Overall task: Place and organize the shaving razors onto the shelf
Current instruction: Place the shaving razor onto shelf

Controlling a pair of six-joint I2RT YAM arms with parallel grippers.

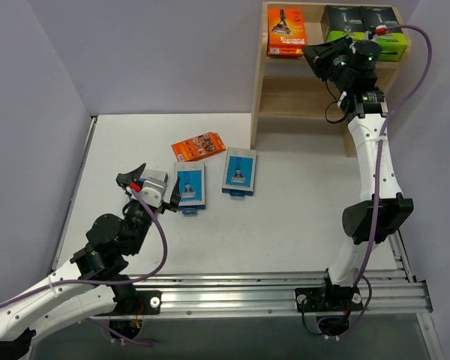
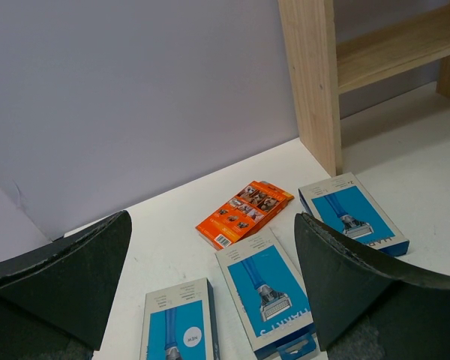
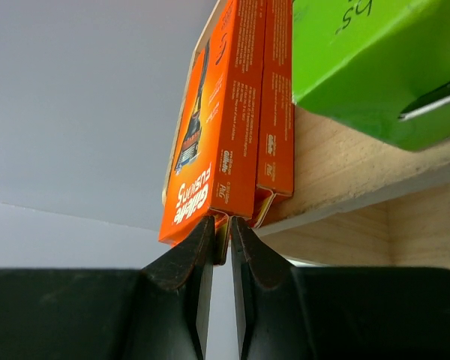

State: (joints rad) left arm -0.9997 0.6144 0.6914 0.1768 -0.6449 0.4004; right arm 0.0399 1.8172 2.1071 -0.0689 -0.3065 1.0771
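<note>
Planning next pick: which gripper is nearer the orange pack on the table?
Left. Left gripper is near-left of the orange pack; right gripper, far off, touches a shelved pack.

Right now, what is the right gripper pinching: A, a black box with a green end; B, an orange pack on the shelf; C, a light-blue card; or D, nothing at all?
D: in the right wrist view the right gripper only touches the lower edge of the front orange pack, which stands on the shelf beside a second orange pack.
</note>
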